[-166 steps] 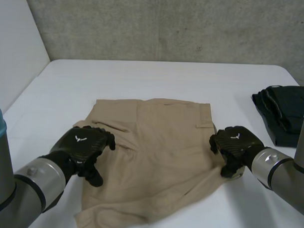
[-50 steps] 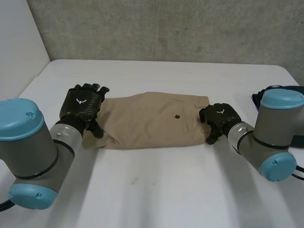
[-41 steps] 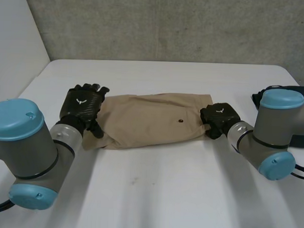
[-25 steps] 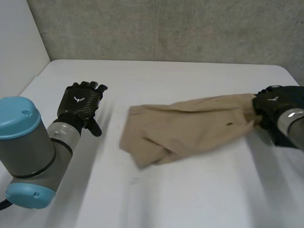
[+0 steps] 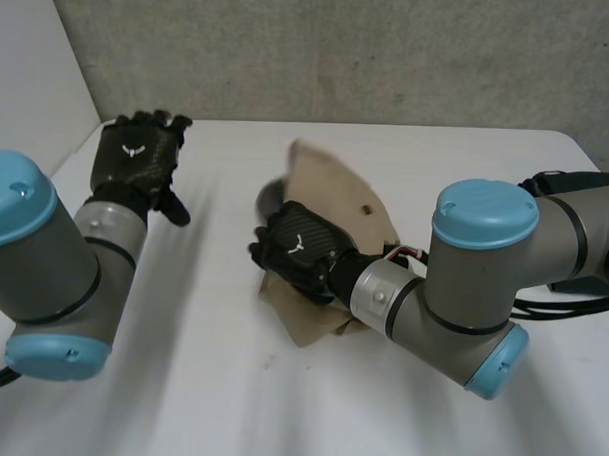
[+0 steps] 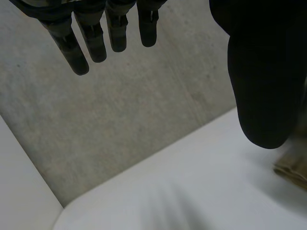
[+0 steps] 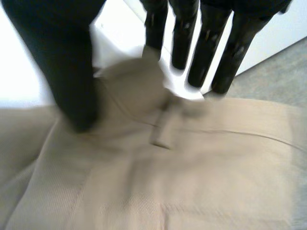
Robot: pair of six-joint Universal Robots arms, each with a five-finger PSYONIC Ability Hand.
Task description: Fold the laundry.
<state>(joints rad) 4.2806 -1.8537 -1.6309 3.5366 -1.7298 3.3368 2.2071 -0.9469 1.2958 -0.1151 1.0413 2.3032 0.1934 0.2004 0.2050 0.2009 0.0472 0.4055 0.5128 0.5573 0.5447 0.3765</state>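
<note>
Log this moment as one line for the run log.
left hand: open, empty, apart from tan shorts | right hand: pinching tan shorts mid-table | tan shorts: bunched, partly lifted

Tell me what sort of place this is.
Likely a robotics lab or test room: a white table before a raw concrete wall, a tan garment and a dark folded pile laid on it.

- The head camera sits behind and between the arms, looking down across the white table [image 5: 229, 385] to the grey wall [image 5: 341, 49] past its far edge.
- The left wrist camera rides under the left hand [image 6: 259, 72], facing the tabletop's far-left corner and that wall.
- The right wrist camera hangs close over the beige cloth [image 7: 192, 167], which all three views share.
</note>
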